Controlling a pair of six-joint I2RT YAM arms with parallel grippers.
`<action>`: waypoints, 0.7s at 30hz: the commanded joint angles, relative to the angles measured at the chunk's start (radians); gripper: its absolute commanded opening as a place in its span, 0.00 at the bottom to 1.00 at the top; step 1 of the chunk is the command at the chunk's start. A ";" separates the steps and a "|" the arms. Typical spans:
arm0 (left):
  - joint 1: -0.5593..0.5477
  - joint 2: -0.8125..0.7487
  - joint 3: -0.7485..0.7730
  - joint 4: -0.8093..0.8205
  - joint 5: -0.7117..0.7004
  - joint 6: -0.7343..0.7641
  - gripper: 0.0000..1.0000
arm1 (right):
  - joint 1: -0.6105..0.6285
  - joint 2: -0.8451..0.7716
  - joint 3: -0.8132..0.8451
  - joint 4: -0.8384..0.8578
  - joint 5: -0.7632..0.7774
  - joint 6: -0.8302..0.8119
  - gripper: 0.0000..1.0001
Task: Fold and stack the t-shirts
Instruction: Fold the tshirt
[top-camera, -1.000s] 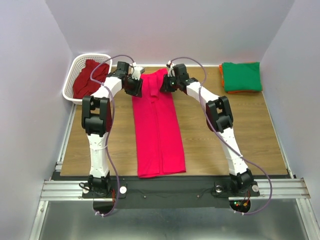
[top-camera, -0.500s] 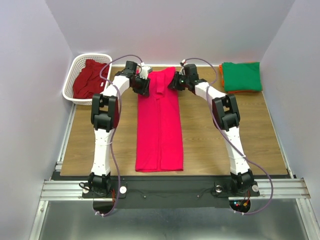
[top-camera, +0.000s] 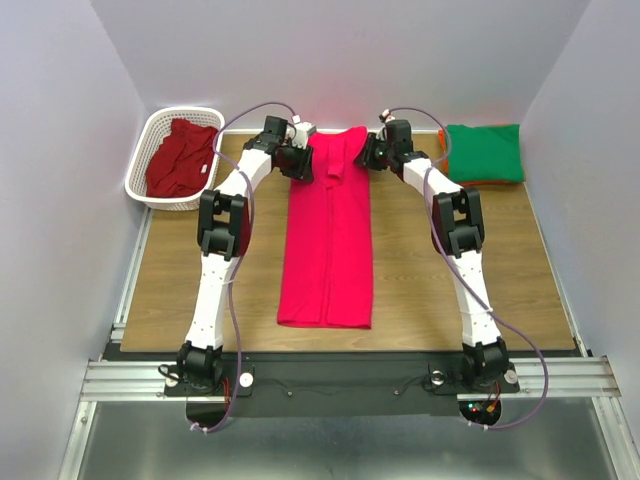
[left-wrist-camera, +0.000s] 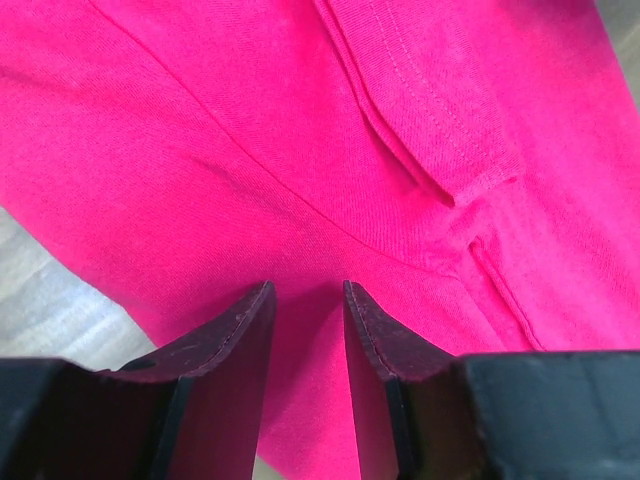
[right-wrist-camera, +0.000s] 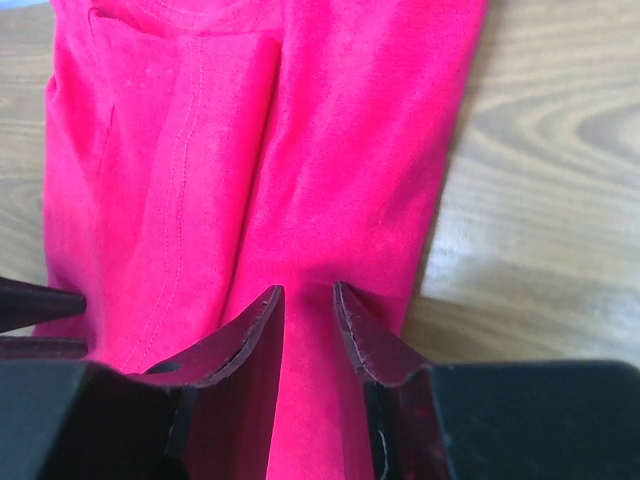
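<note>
The bright pink-red t-shirt (top-camera: 328, 240) lies folded into a long narrow strip down the middle of the table. My left gripper (top-camera: 300, 160) presses down near its far left corner, and in the left wrist view (left-wrist-camera: 308, 295) the jaws stand narrowly apart with pink cloth between them. My right gripper (top-camera: 372, 155) presses down near the far right corner, again with cloth between the jaws (right-wrist-camera: 308, 295). The crimson t-shirt (top-camera: 180, 160) lies crumpled in the basket. The green t-shirt (top-camera: 484, 152) lies folded at the far right on top of the orange t-shirt (top-camera: 442, 150).
The white lattice basket (top-camera: 140, 165) stands at the far left corner. Bare wooden table (top-camera: 480, 270) shows on both sides of the pink strip. Purple walls close in the back and the sides.
Both grippers have moved toward the far edge and drawn the pink-red shirt with them. The strip now lies straighter and its near hem has slid away from the front edge.
</note>
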 joint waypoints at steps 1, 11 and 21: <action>0.008 0.046 0.055 -0.003 -0.009 -0.031 0.47 | -0.010 0.095 0.075 -0.054 0.079 -0.049 0.33; 0.018 0.059 0.111 0.051 0.008 -0.059 0.56 | -0.010 0.132 0.195 -0.029 0.074 -0.079 0.40; 0.027 -0.425 -0.120 0.178 0.026 0.066 0.66 | -0.007 -0.283 0.008 -0.029 -0.151 -0.239 0.84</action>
